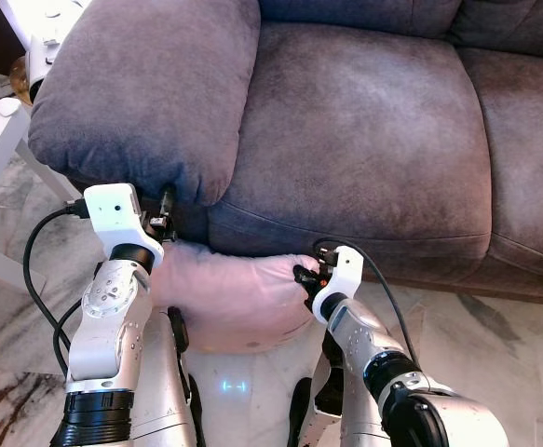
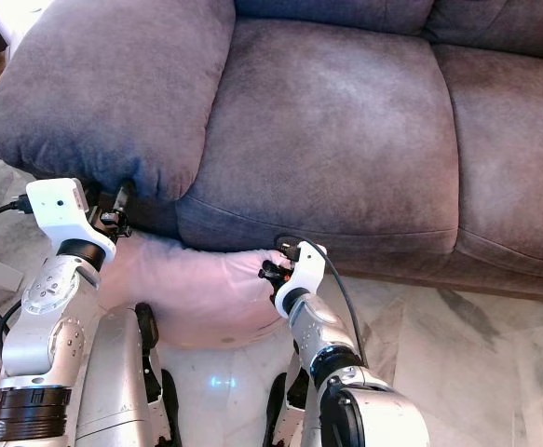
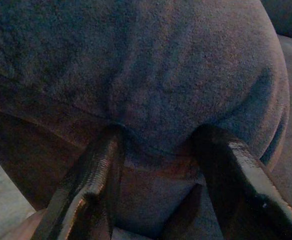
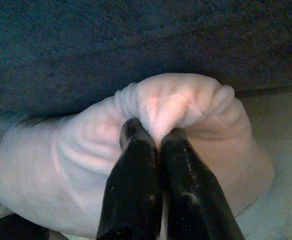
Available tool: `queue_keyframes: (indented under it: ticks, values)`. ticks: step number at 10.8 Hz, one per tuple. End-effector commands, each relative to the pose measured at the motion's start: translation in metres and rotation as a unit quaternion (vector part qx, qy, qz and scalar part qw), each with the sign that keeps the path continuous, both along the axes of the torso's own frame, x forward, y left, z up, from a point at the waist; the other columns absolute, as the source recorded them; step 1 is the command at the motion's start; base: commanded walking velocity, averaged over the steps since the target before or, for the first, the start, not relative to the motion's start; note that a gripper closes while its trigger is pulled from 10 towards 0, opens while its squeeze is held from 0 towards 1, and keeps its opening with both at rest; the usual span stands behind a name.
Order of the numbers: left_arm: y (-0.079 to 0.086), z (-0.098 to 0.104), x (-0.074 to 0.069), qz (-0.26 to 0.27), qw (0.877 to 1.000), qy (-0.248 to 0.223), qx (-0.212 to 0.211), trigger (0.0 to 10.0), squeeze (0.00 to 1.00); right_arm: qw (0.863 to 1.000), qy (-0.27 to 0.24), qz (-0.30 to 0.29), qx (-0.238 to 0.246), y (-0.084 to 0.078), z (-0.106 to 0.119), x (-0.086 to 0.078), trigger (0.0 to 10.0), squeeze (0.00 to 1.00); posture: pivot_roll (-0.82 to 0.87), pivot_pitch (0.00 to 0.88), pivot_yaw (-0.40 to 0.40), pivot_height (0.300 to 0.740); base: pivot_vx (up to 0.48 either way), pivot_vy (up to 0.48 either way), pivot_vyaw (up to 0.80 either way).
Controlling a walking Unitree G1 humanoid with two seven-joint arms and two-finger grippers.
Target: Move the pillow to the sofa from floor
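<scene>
In the left eye view, the pink pillow point(image 1: 229, 298) lies on the floor point(image 1: 495, 345), pushed up against the near front of the grey sofa point(image 1: 355, 130). The right gripper point(image 1: 306, 277) is at the pillow's right corner. The left gripper point(image 1: 166, 216) is at the pillow's far left end, tucked under the sofa arm point(image 1: 145, 88).

In the right eye view, the scene is the same, with the pillow between the two arms.

In the left wrist view, the two black fingers point(image 3: 88, 185) are spread wide under the sofa arm and hold nothing.

In the right wrist view, the fingers are pressed together and pinch a fold of the pillow.

The step looks like the grab. Next, the left gripper likely needs to close on the pillow, then both arms lift it up onto the seat.

No words or labels can be read.
</scene>
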State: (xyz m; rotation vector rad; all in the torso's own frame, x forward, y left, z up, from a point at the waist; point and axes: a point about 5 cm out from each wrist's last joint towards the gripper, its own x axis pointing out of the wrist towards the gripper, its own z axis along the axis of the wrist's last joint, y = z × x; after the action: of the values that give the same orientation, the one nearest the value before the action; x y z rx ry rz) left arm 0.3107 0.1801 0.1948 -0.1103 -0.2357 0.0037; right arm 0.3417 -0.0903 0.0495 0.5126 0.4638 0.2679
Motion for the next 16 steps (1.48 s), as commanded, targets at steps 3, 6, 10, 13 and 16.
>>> queue_keyframes:
  ticks: [3,6,10,13,16]
  values:
    - [0.0016,-0.0102,-0.0014,0.003,1.0,0.018,-0.001,10.0,0.0,1.0,-0.017,-0.007,-0.005,-0.0062,0.0011,0.0005,10.0,0.0,0.22,0.262,-0.121,0.513,0.0,0.0,0.0]
    - [0.0021,-0.0093,-0.0009,0.003,1.0,0.018,-0.001,10.0,0.0,1.0,-0.015,-0.007,-0.005,-0.0057,-0.0007,-0.0008,10.0,0.0,0.22,0.265,-0.12,0.513,0.0,0.0,0.0]
    - [0.0012,-0.0092,0.0002,0.001,1.0,0.017,-0.001,10.0,0.0,1.0,-0.017,-0.006,-0.006,-0.0058,-0.0003,-0.0007,10.0,0.0,0.22,0.266,-0.12,0.513,0.0,0.0,0.0]
    - [0.0016,-0.0089,0.0002,0.001,1.0,0.016,-0.002,10.0,0.0,1.0,-0.017,-0.004,-0.008,-0.0049,-0.0006,-0.001,10.0,0.0,0.22,0.264,-0.12,0.513,0.0,0.0,0.0]
    - [0.0016,-0.0088,-0.0001,0.001,1.0,0.016,-0.002,10.0,0.0,1.0,-0.019,0.0,-0.012,-0.0045,-0.0012,-0.0016,10.0,0.0,0.22,0.262,-0.12,0.565,0.0,0.0,0.0]
